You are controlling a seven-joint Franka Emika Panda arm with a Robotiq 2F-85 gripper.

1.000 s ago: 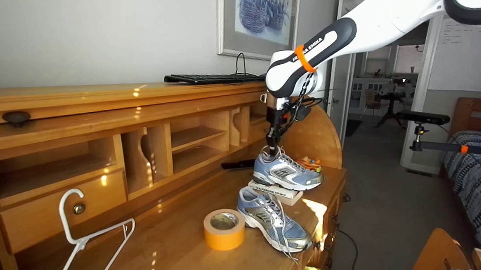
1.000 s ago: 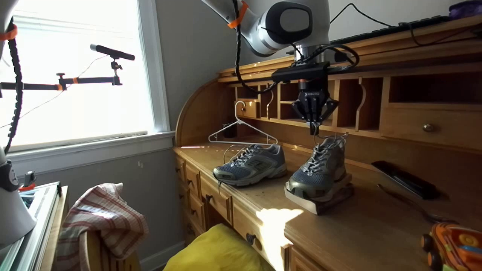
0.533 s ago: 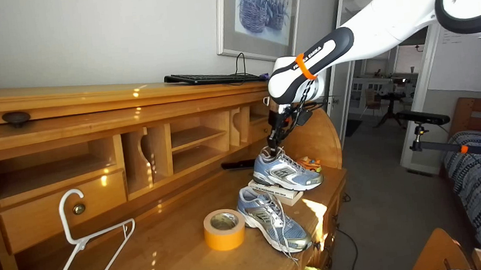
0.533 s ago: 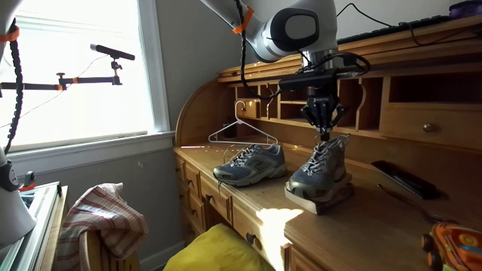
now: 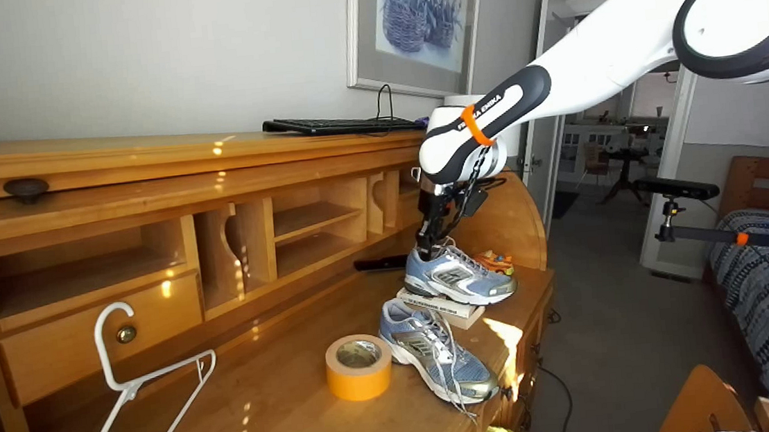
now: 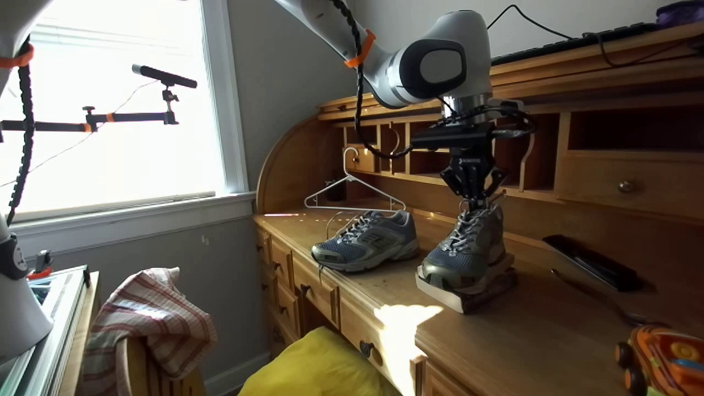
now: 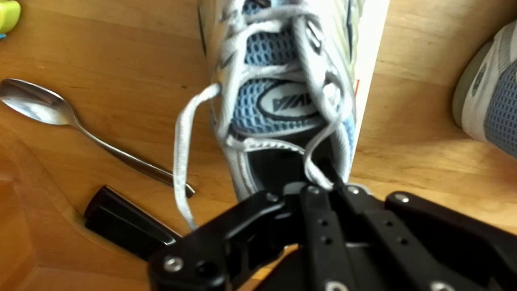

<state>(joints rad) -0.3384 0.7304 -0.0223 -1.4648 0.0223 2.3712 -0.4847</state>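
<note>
the black two-fingered metal pincer (image 6: 474, 205) points down into the ankle opening of a blue-and-silver running shoe with white laces (image 5: 456, 276), its fingers together and their tips right at the collar. nothing of the shoe's body looks gripped; one white lace end (image 7: 314, 173) reaches the tips, and whether it is caught between them i cannot tell.

that shoe stands sole down on a flat white book with dark lettering (image 5: 463, 317), toward the right end of the brown wooden counter (image 5: 290, 405) in an exterior view. what matters in space: the pincer is over the heel half, and the shoe's long axis runs away from it, toe to the near right there and toward the far side in the wrist view, so the laced tongue lies just ahead of the tips. the lone white arm (image 5: 606, 43) reaches in from the right.

nearer, the matching blue-and-silver shoe (image 5: 431, 354) rests directly on the counter, with a yellow-orange roll of tape (image 5: 361, 383) just left of it. in the wrist view, a shiny steel spoon (image 7: 36, 103) and a glossy black oblong object (image 7: 125, 224) lie left of the booked shoe.
</note>
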